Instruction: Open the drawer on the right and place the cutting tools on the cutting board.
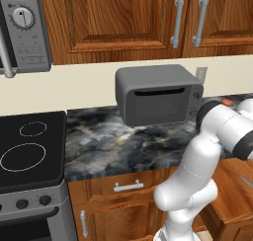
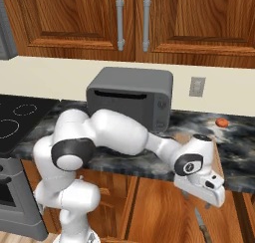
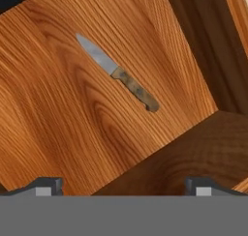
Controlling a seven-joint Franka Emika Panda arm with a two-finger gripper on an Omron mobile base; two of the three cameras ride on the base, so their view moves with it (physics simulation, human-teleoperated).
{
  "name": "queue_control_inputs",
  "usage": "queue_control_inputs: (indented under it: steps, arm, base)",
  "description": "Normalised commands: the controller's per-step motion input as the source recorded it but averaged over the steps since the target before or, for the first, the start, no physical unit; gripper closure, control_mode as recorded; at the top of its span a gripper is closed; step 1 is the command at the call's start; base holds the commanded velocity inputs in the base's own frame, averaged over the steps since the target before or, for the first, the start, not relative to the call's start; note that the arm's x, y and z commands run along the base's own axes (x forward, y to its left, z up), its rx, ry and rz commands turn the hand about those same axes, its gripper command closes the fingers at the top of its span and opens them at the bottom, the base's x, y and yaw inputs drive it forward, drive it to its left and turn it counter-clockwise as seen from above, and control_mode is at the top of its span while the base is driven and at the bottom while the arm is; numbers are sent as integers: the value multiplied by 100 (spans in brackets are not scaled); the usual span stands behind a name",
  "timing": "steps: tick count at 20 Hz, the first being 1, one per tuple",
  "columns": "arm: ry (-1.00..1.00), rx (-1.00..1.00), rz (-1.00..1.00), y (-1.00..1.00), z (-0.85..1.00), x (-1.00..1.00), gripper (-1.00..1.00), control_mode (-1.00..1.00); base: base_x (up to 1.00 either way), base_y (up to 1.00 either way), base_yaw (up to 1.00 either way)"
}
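Hanging over the pulled-out drawer (image 3: 72,133), the jaws stand spread wide with nothing between them. Below them a knife (image 3: 117,73) lies flat on the drawer's wooden floor, silvery blade one way, mottled brown handle the other. Beyond, up on the dark marbled worktop (image 2: 234,137), there's the grey toaster oven (image 2: 130,98), and a small red-orange round thing (image 2: 222,122) well to its right.

A knife (image 3: 117,74) lies inside the open drawer (image 3: 58,119).
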Motion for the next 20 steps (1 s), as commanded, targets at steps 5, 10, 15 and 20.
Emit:
queue_control_inputs:
  steps: [5,10,15,20]
  arm:
    - [-1,0,0,-3,-1,0,-100,-100]
    - [0,0,0,-1,-11,0,-100,-100]
    - [0,-1,5,0,-35,0,-100,-100]
    - [-6,-3,7,0,-44,0,-100,-100]
  base:
    - [0,0,0]
    - [0,0,0]
    - [0,0,0]
    - [0,0,0]
